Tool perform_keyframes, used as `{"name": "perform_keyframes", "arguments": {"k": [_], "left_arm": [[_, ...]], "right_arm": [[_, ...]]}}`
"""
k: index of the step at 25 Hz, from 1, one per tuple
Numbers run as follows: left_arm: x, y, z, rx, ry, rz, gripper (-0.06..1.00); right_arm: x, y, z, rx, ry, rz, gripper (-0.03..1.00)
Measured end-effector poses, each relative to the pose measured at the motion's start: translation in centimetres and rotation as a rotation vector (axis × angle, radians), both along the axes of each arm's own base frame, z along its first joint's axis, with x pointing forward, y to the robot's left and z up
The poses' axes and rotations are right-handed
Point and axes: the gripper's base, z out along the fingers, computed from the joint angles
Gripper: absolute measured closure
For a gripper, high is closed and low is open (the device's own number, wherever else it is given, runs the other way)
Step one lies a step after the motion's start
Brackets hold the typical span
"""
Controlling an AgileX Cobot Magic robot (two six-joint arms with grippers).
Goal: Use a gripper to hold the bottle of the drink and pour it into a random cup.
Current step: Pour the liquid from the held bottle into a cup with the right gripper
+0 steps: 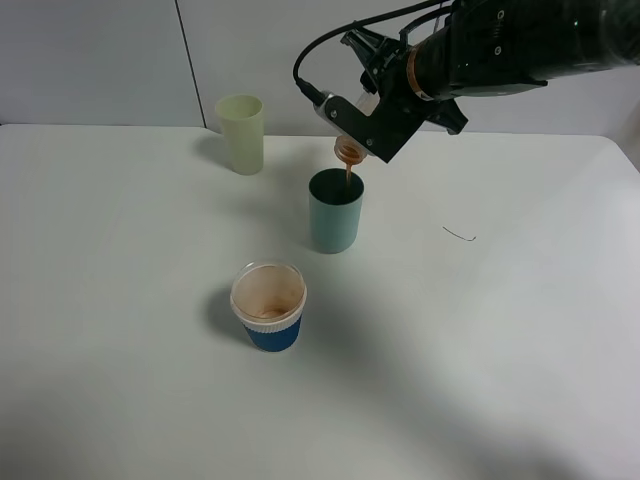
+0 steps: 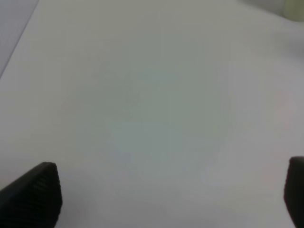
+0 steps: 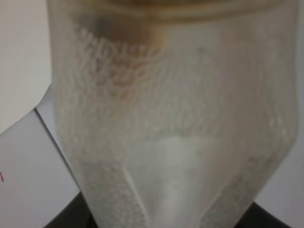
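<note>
Left gripper (image 2: 169,192): parked over bare table (image 1: 520,340), black fingers spread wide, nothing between them.
Pale yellow-green cup (image 1: 240,133): upright at the back left, well clear of the action.
Blue-sleeved cup (image 1: 268,306): upright nearest the camera, brownish staining inside, also well apart.
Teal cup (image 1: 335,211): upright mid-table, and it's the one taking the drink.
Bottle (image 1: 347,151): tipped mouth-down just above the teal cup's rim, a thin brown stream dropping into the dark inside.
Right gripper (image 1: 372,125): clamped tight on the bottle's body, with the neck poking out below the fingers.
Handling: I'd call it light and nearly empty. The thin clear plastic likely gives under a squeeze, though the dimpled wall in the right wrist view should help against slipping.
Where to hold: mid-body looks right, leaving the wide mouth free to pour.
</note>
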Motion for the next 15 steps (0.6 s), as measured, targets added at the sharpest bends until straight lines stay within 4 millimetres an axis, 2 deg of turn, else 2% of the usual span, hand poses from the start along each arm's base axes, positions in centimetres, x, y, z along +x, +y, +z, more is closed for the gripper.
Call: {"name": "perform_keyframes", "arguments": {"k": [15], "left_arm": [[0.0,0.0,0.0,0.0,0.0,0.0,0.01]], "right_arm": [[0.0,0.0,0.0,-0.018,-0.005,0.013,0.6]]}}
